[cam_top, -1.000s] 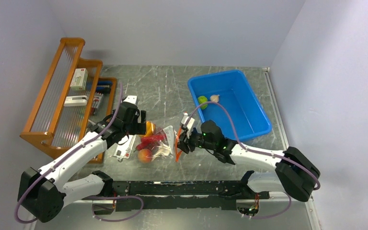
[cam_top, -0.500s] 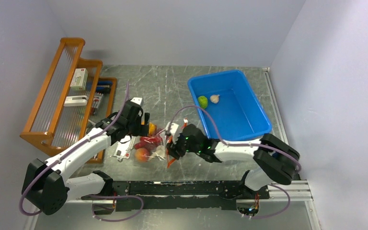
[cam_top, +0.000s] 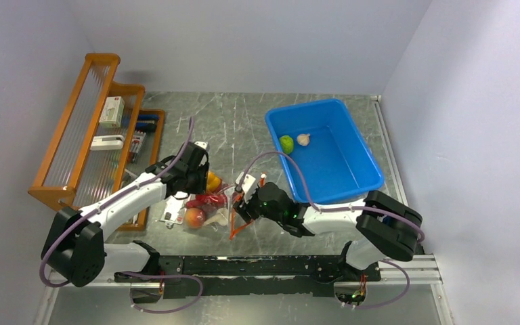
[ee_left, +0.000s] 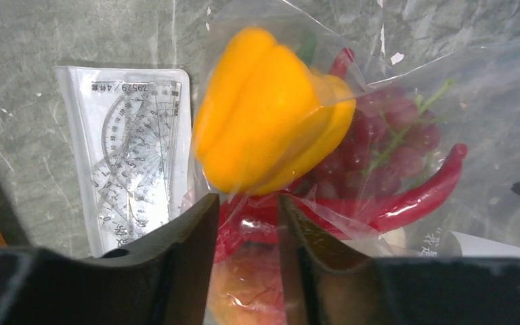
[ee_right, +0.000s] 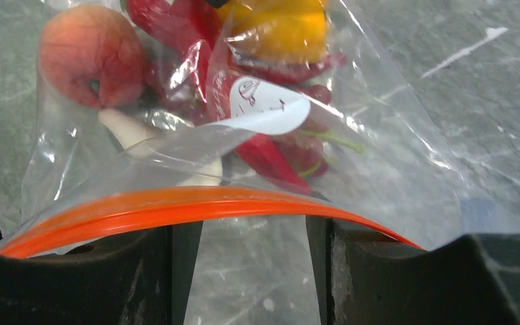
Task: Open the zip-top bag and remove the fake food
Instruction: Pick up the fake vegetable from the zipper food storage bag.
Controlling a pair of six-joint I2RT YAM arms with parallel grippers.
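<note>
Left claw (ee_left: 247, 210): closing on the zip-top bag (ee_left: 406, 81), film lying between still-open jaws. Yellow pepper (ee_left: 264, 128) sits just beyond its tips, with grapes (ee_left: 386, 135) and red chilli (ee_left: 423, 193) ahead-right, all bagged. Protractor packet (ee_left: 132, 156) lies ahead-left on the table.

Right claw (ee_right: 254, 223): orange zip strip (ee_right: 142, 210) lies across its tips, table showing between the jaws; cannot tell whether it grips. Peach (ee_right: 84, 54) and white piece (ee_right: 135, 132) lie beyond the strip, bagged.

Lime (cam_top: 286, 143) and garlic (cam_top: 303, 139) are in the blue bin (cam_top: 342, 169), well beyond the right claw.
</note>
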